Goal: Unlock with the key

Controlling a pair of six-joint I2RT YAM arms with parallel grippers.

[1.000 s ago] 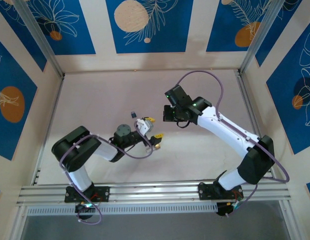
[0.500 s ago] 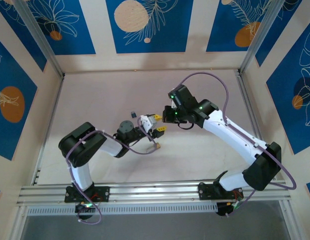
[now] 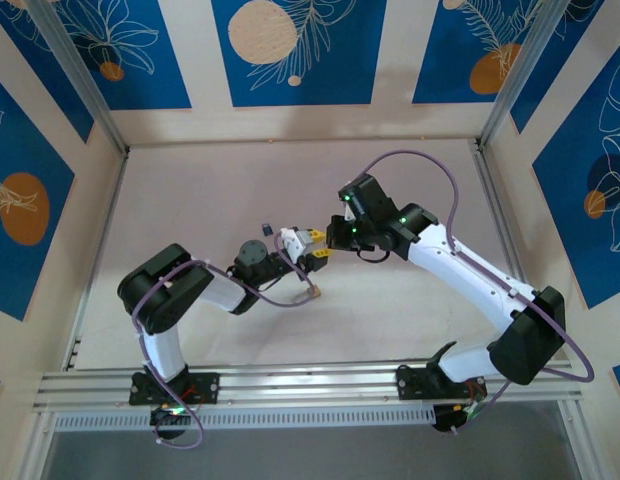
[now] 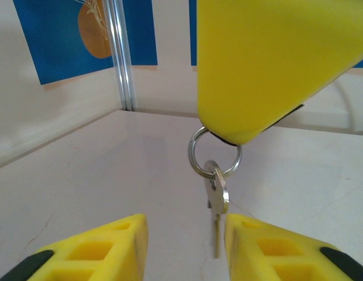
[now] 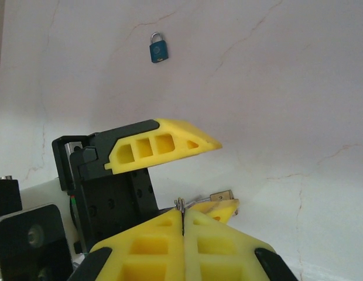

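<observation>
Handover step: the right gripper (image 5: 182,225), jaws pressed on the ring (image 4: 215,153), dangles the key (image 4: 216,196) above mid-table, between the spread jaws of the left gripper (image 4: 181,234). The padlock (image 5: 158,48) lies apart, on the table. Next, the left must pinch the key squarely.

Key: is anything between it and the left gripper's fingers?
Nothing visible does. The key hangs from the key ring pinched in the shut right gripper, inside the open gap between the fingers of the left gripper, with nothing between it and either finger.
</observation>
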